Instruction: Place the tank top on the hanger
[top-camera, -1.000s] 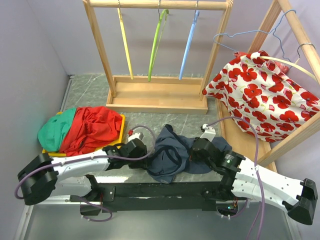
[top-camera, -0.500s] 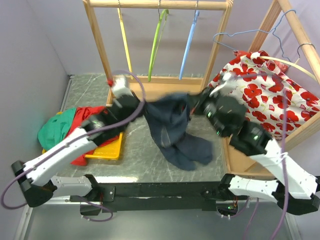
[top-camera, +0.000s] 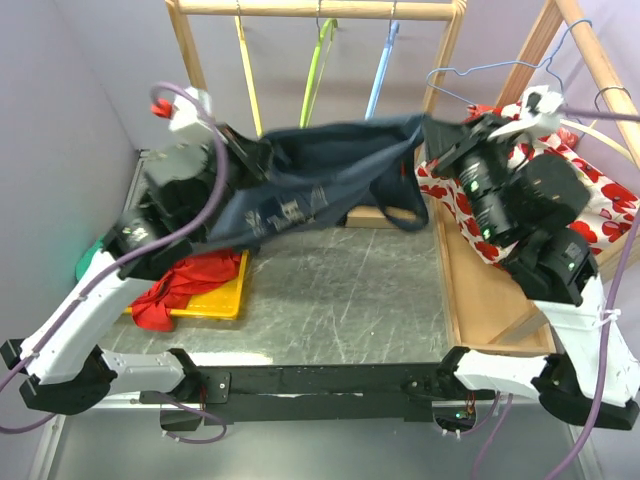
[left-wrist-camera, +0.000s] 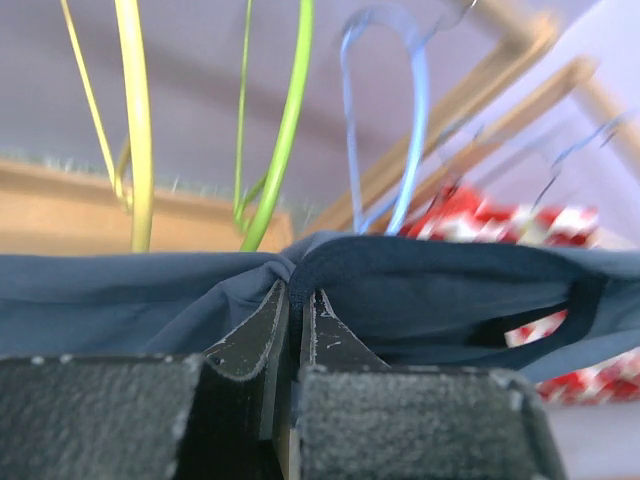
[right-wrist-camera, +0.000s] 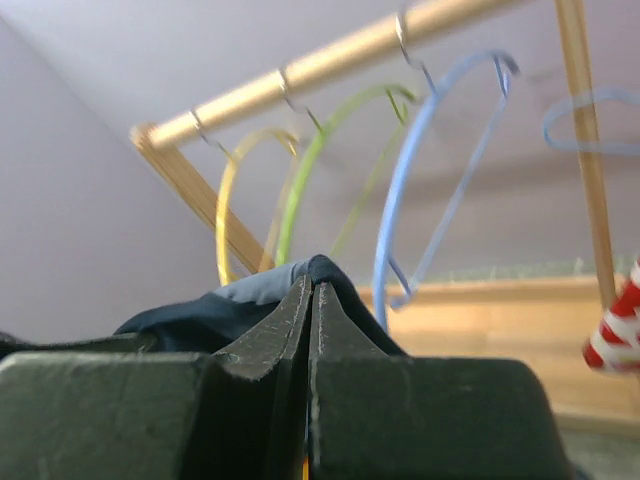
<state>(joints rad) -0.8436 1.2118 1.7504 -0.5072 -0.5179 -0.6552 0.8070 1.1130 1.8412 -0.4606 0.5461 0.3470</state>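
The dark navy tank top (top-camera: 320, 175) hangs stretched in the air between my two grippers, pale lettering showing on its lower left. My left gripper (top-camera: 262, 150) is shut on its left edge; in the left wrist view the jaws (left-wrist-camera: 296, 295) pinch a fold of the tank top (left-wrist-camera: 450, 290). My right gripper (top-camera: 432, 128) is shut on its right edge; the right wrist view shows the tank top (right-wrist-camera: 250, 295) clamped at the gripper (right-wrist-camera: 310, 290). The light blue hanger (top-camera: 381, 75) hangs on the wooden rail just behind the tank top, and shows in both wrist views (left-wrist-camera: 405, 130) (right-wrist-camera: 430, 170).
A lime green hanger (top-camera: 315, 80) and a yellow hanger (top-camera: 248, 80) hang on the same wooden rack (top-camera: 300, 195). A red garment (top-camera: 195, 280) lies on a yellow tray (top-camera: 220, 300) at the left. A red-flowered cloth (top-camera: 590, 215) drapes over a second wooden rack at the right.
Both grippers have lifted the tank top from the table up and back towards the rack and pulled apart, so it now hangs spread in front of the hangers.
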